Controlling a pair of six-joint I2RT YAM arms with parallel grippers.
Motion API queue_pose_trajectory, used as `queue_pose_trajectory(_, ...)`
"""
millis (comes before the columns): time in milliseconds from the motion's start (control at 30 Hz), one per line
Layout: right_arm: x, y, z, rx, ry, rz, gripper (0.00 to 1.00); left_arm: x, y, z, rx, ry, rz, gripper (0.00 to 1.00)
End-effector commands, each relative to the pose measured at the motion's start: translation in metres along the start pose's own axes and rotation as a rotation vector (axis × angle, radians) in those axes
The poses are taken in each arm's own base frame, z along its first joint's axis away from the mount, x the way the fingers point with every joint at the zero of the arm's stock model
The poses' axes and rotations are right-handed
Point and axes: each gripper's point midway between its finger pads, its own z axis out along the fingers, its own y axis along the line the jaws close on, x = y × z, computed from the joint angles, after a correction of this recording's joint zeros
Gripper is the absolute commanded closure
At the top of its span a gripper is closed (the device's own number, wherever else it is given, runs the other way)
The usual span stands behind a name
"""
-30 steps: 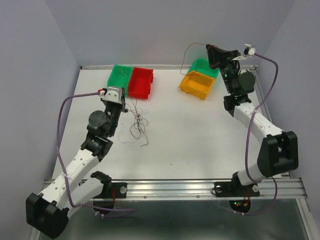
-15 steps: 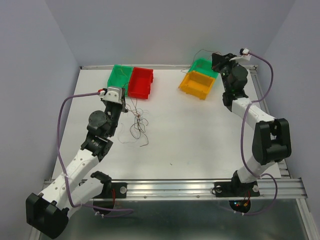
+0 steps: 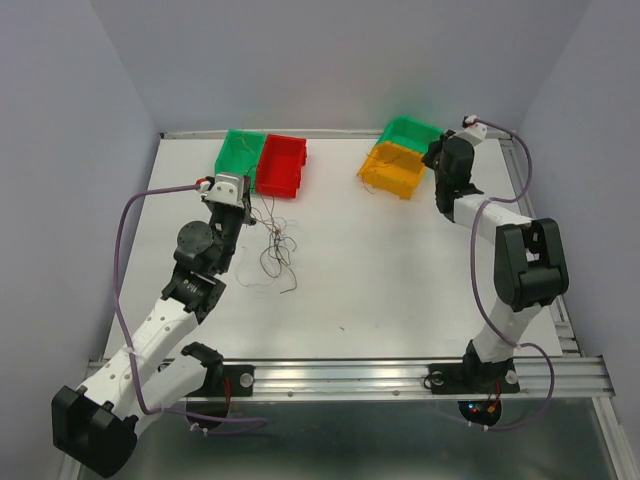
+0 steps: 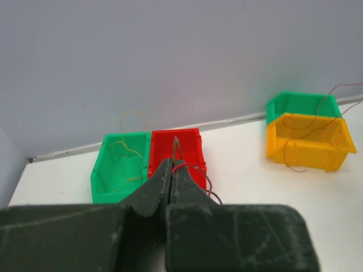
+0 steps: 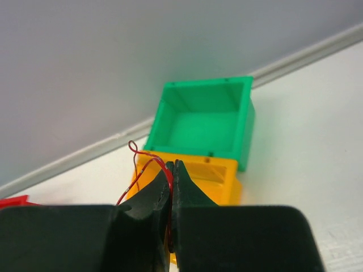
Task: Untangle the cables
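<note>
- Dark red wire, hair-thin, is caught in the right gripper (image 5: 172,168). Its jaws are pressed tight together, and the red strand (image 5: 148,153) curls out to the left of the tips.
- That gripper hangs just at the orange bin (image 5: 212,173). A green bin (image 5: 245,122) sits touching behind it, toward the back wall.
- From the left wrist view, a thin dark strand (image 4: 319,111) trails across both of these bins and down the orange front.
- The left gripper (image 4: 173,164) is closed as well. A small dark red loop (image 4: 191,166) springs from between its tips, so it has hold of a strand.
- The cables (image 3: 275,245) lie as a loose, curly tangle on the white counter (image 3: 380,270), just right of the left arm's wrist and nearer than the bins.
- Straight ahead of the left gripper stands a red bin (image 4: 193,148).
- Touching the red bin's left side is a second green bin (image 4: 101,173), with yellowish strands (image 4: 129,148) lying in it — one arches above its back rim.
- The two pairs of bins sit well apart along the far edge of the counter.
</note>
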Motion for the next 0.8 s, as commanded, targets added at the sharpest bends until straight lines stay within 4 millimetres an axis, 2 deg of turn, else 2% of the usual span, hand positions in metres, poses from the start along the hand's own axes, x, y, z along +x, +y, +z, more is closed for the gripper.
queue_pose_trajectory(0, -0.004, -0.016, 0.01, 0.093, -0.003, -0.051, 0.99, -0.025, 0.002, -0.001, -0.005, -0.083, -0.024, 0.99)
queue_pose_trajectory(100, 0.001, -0.018, 0.016, 0.111, 0.014, -0.057, 0.99, -0.026, 0.002, -0.001, -0.005, -0.084, -0.024, 0.99)
queue_pose_trajectory(200, 0.0, -0.029, 0.018, 0.196, 0.026, -0.048, 0.99, -0.026, 0.003, -0.001, -0.007, -0.084, -0.026, 0.99)
queue_pose_trajectory(300, -0.02, -0.032, 0.018, 0.255, -0.032, 0.008, 0.99, -0.027, 0.002, -0.001, -0.005, -0.086, -0.026, 0.99)
queue_pose_trajectory(400, -0.044, -0.024, 0.014, 0.257, -0.082, 0.054, 0.99, -0.026, 0.003, -0.001, -0.006, -0.081, -0.023, 0.99)
queue_pose_trajectory(467, -0.052, -0.029, 0.011, 0.299, -0.103, 0.067, 0.99, -0.028, 0.003, -0.002, -0.007, -0.088, -0.025, 0.99)
queue_pose_trajectory(600, -0.058, -0.036, 0.008, 0.353, -0.118, 0.083, 1.0, -0.028, 0.003, -0.003, -0.006, -0.089, -0.026, 0.99)
queue_pose_trajectory(767, -0.07, -0.017, 0.008, 0.277, -0.119, 0.131, 1.0, -0.027, 0.002, -0.002, -0.001, -0.086, -0.026, 0.99)
